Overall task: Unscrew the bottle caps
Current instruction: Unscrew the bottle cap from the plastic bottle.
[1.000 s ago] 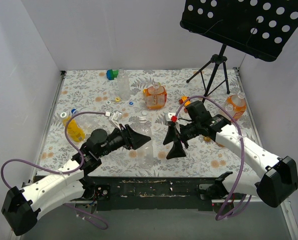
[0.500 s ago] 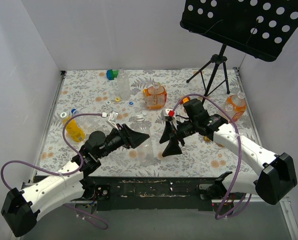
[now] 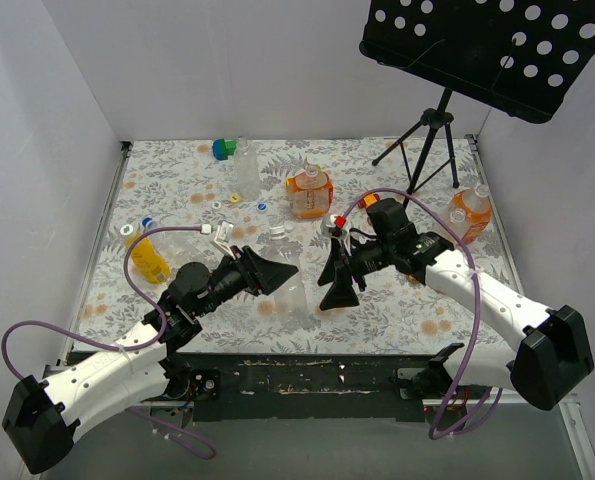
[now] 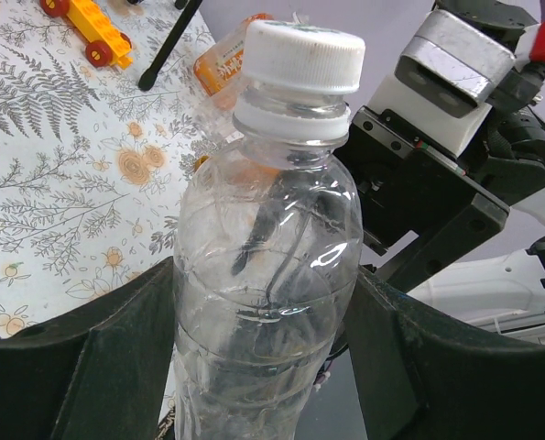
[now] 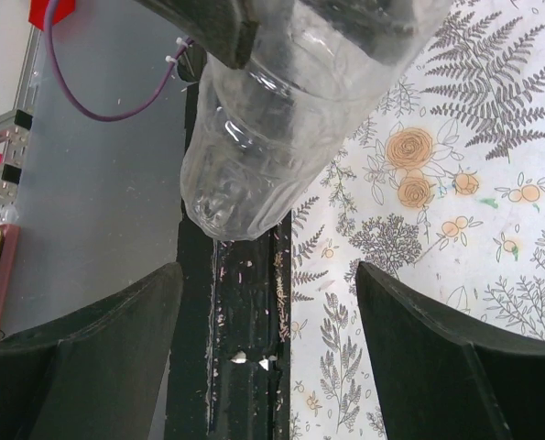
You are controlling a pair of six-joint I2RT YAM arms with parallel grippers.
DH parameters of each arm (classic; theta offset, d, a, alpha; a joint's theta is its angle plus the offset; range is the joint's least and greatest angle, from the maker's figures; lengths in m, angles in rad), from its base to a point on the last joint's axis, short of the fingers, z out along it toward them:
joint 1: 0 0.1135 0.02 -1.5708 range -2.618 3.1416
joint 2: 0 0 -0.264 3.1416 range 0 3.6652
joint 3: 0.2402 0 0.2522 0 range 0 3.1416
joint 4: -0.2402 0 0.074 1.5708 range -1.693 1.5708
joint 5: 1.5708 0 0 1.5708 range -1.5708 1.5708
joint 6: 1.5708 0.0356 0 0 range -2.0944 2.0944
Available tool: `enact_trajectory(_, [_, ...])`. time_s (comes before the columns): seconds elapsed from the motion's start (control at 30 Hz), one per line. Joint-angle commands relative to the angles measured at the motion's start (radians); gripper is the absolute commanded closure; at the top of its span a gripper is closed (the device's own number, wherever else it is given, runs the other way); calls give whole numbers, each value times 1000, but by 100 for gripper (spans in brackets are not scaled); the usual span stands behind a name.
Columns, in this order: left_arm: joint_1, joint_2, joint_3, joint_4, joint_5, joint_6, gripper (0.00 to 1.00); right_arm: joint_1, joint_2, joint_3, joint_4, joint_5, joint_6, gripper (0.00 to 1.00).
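My left gripper [image 4: 263, 307] is shut on the body of a clear empty bottle [image 4: 270, 275], one finger on each side. The bottle's white cap [image 4: 301, 57] is screwed on and points away from the wrist. From above, this bottle [image 3: 293, 290] hangs over the table's front middle with my left gripper [image 3: 275, 275] on it. My right gripper [image 3: 334, 278] stands open just to its right, not touching it. In the right wrist view the bottle [image 5: 272, 128] shows beyond the open right gripper [image 5: 267, 357], nothing between the fingers.
Other bottles stand around: an orange one [image 3: 310, 192], a tall clear one [image 3: 245, 170], a yellow one [image 3: 149, 256] and an orange one at the right [image 3: 471, 212]. Loose caps [image 3: 262, 208], an orange toy car [image 3: 369, 203], a green-blue block [image 3: 224, 149] and a tripod stand [image 3: 432, 130] lie behind.
My right gripper has moved left, closer to the held bottle. The left gripper keeps its hold and has barely shifted.
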Motion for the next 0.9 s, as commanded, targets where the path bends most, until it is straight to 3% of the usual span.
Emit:
enact_trajectory(0.0, [-3,-24,-18,27,-25,-5,83,5,-43,-29,91,42,110,16])
enact_trajectory(0.27, [-3,-32,-32,52,-33,-23,83,6,-83,-90,197,87,247,15])
enact_trajectory(0.6, [-3,-9,-35,104,-45,-57,83,5,-37,-20,252,67,303,8])
enact_trajectory(0.87, [-13,39,-44,178,-127,-93,84,34,31,-12,378,-11,501,6])
